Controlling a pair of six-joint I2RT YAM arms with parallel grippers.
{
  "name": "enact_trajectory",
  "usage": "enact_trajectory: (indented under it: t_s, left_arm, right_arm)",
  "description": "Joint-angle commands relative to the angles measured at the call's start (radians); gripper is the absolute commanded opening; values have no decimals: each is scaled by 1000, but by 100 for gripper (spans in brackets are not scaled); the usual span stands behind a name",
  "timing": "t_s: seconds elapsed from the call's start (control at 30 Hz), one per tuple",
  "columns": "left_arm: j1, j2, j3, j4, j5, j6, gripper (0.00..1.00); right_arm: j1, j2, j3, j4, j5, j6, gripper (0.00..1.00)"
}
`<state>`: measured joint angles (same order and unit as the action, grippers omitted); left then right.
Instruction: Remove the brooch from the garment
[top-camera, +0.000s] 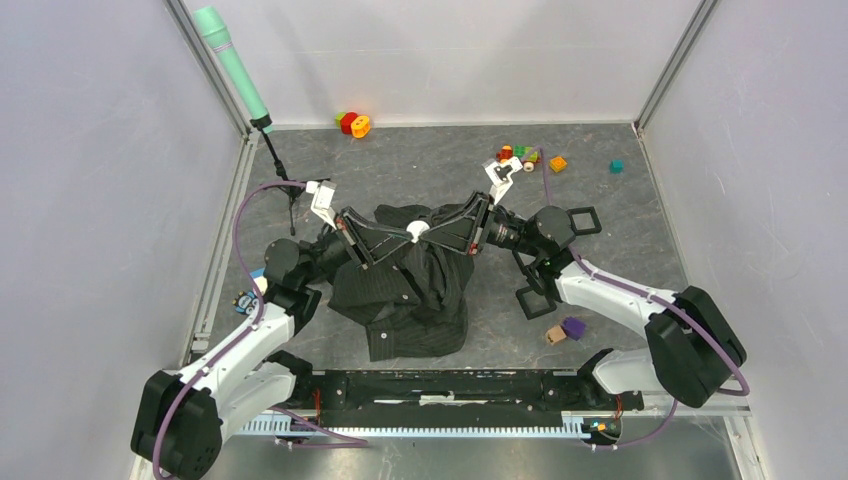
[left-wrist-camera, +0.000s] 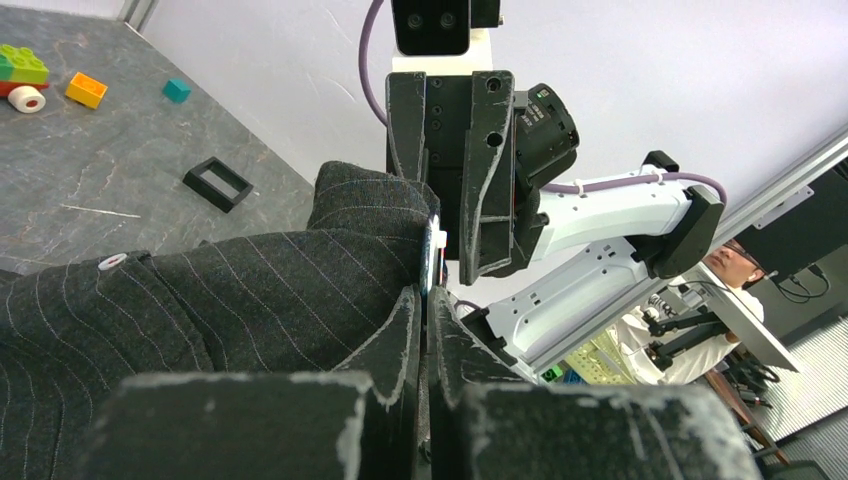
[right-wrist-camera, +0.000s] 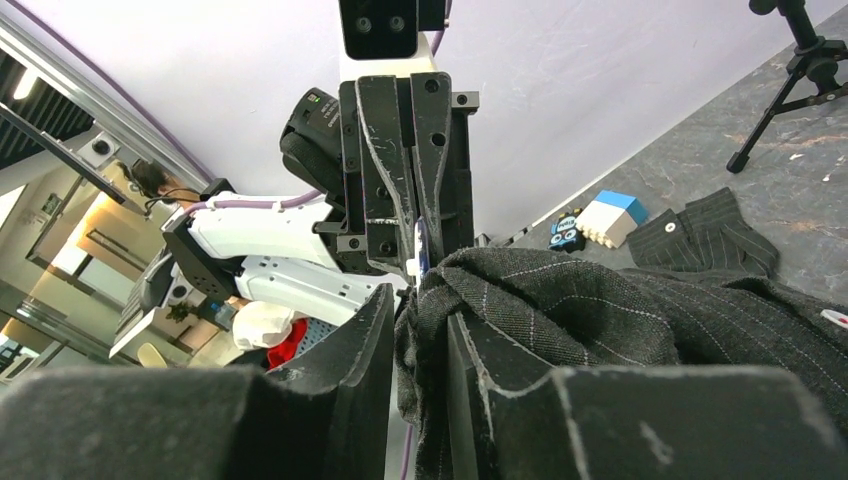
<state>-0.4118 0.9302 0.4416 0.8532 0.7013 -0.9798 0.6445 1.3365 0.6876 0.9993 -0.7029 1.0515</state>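
- Left wrist view: the left gripper (left-wrist-camera: 424, 305) has its fingers pressed together. The brooch (left-wrist-camera: 433, 258) stands edge-on right at their tips, seemingly pinched, against a raised fold of the garment (left-wrist-camera: 250, 300).
- Right wrist view: the right gripper (right-wrist-camera: 420, 310) has its fingers apart, straddling that fold. The brooch lies straight ahead, just past them.
- Top view: both grippers meet tip to tip over the middle of the worktop (top-camera: 600, 200), on a left-right line. The left one is nearer the brooch, so the parting pull probably runs leftward.
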Motion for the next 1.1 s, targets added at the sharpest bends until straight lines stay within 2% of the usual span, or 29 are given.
enact_trajectory:
  t_s: [0.0, 0.37, 0.7, 0.93, 1.07]
  left_arm:
    - [-2, 0, -11, 66, -20, -5, 2]
    - [-2, -7, -11, 51, -17, 22, 2]
    - [-4, -48, 2, -9, 0, 115, 2]
    - [-62, -92, -12, -125, -70, 275, 2]
    - [-82, -68, 5, -184, -88, 320, 2]
  right_arm:
    - [6, 3, 9, 98, 24, 16, 28]
    - [28, 34, 29, 89, 58, 16, 23]
    - [29, 59, 28, 123, 74, 67, 0]
    - [29, 100, 63, 56, 57, 76, 0]
    - [32, 129, 138, -60, 3, 18, 2]
